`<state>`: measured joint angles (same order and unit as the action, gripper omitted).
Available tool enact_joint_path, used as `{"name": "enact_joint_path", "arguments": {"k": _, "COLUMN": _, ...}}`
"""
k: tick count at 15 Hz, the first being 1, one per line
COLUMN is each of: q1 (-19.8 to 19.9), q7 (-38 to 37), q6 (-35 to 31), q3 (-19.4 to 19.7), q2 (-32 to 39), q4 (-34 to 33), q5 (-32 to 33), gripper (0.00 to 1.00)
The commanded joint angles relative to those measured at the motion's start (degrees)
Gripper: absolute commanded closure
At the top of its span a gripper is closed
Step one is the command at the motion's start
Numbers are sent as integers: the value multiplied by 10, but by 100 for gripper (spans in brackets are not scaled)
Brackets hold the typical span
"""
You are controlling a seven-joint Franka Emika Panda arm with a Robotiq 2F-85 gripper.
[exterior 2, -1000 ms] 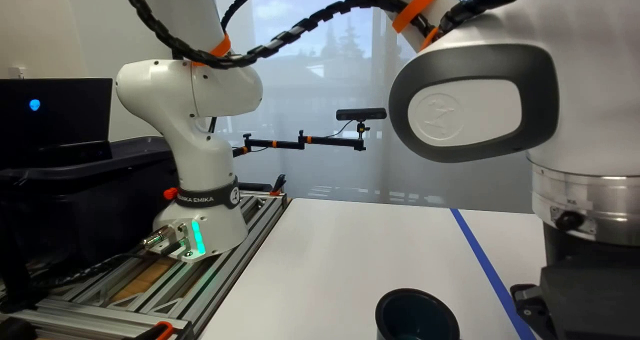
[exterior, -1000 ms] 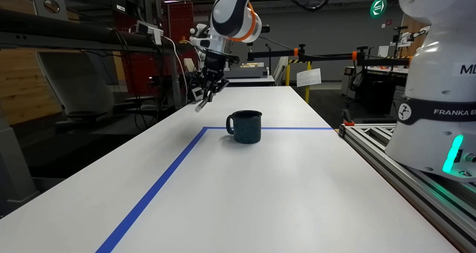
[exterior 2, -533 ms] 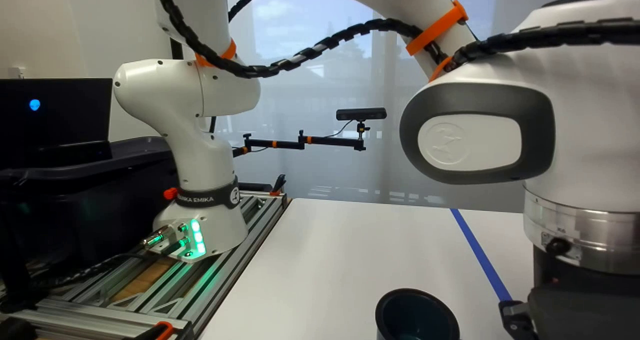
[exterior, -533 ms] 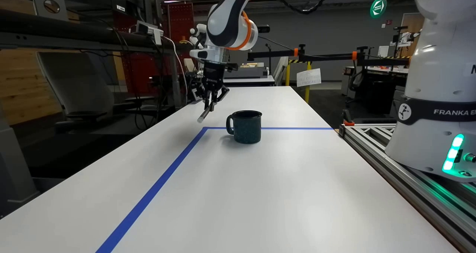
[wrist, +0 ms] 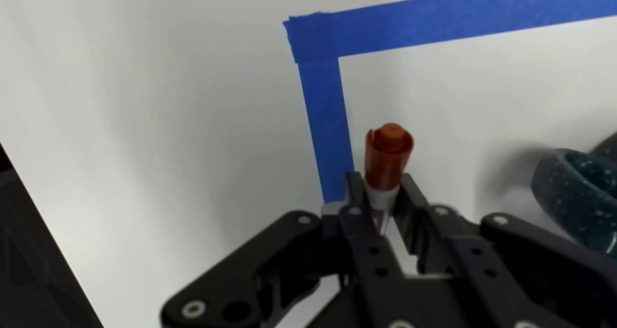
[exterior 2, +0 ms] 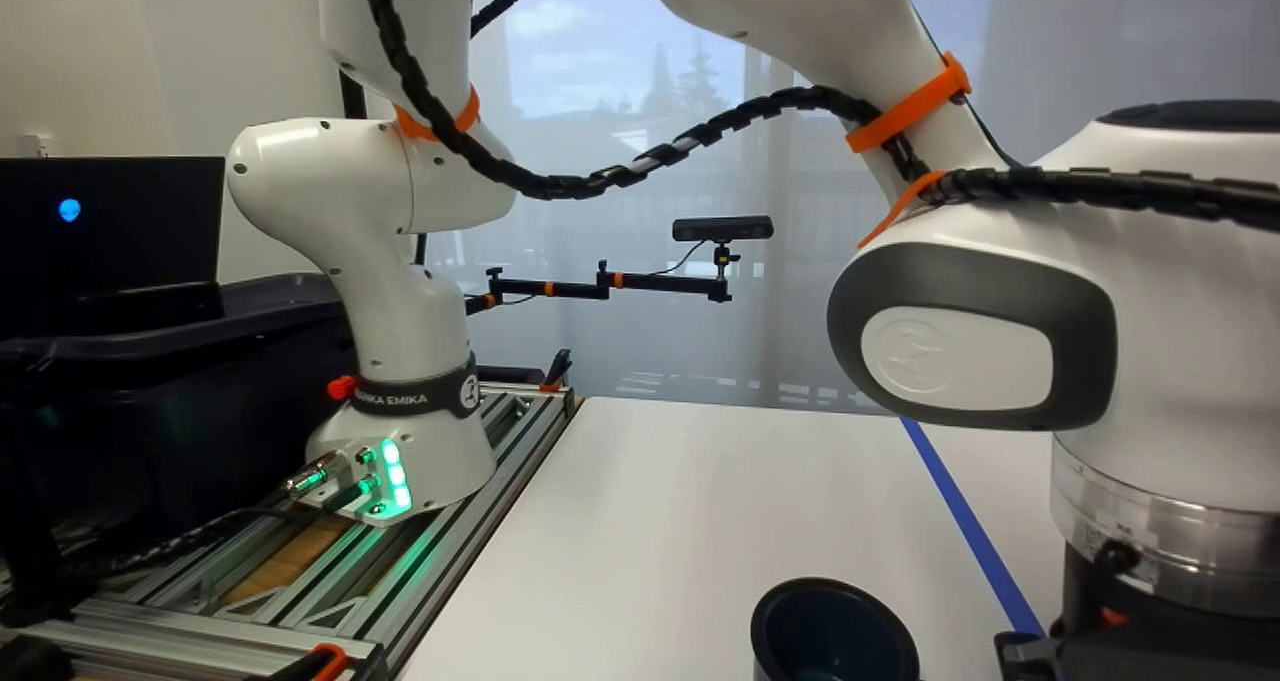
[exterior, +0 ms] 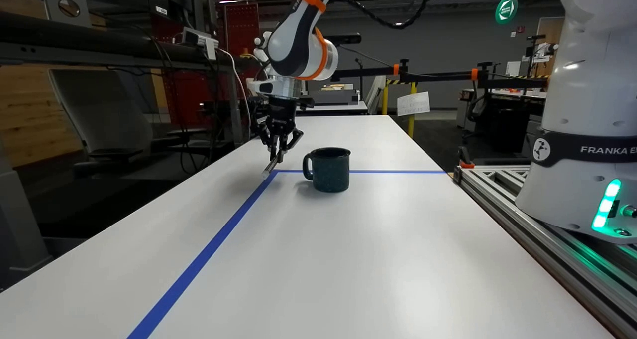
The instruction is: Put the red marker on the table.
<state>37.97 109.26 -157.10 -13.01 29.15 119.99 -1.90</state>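
The red marker (wrist: 388, 157) shows its reddish cap end in the wrist view, pinched between the fingertips. My gripper (wrist: 382, 187) is shut on it. In an exterior view the gripper (exterior: 276, 157) points down and the marker (exterior: 270, 168) slants out of it toward the camera, its end low over the white table (exterior: 348, 259). I cannot tell whether that end touches the surface. The marker is near the corner of the blue tape (wrist: 315, 36). In an exterior view only part of the gripper shows at the bottom right, with its fingertips and the marker out of view.
A dark teal mug (exterior: 331, 172) stands upright just to the side of the gripper, its handle toward it; it also shows in the wrist view (wrist: 578, 198). The table's dark edge (wrist: 29, 241) runs at the left there. The railed bench (exterior 2: 480, 521) borders the table.
The arm has come down. The gripper and the held marker have moved lower, close to the table by the tape corner, and slightly toward the camera. The mug has not moved.
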Motion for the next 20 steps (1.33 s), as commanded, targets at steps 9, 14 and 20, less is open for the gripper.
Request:
{"name": "enact_joint_path", "arguments": {"k": 9, "q1": -31, "q7": 28, "q6": 22, "q3": 23, "q2": 51, "q4": -50, "q5": -28, "gripper": 95}}
{"name": "enact_joint_path", "arguments": {"k": 14, "q1": -69, "q7": 2, "q6": 51, "q3": 51, "q2": 14, "q4": -43, "q5": -15, "gripper": 41}}
{"name": "enact_joint_path", "arguments": {"k": 20, "q1": -285, "q7": -232, "q6": 115, "q3": 247, "q2": -99, "q4": -17, "q5": 88, "gripper": 0}}
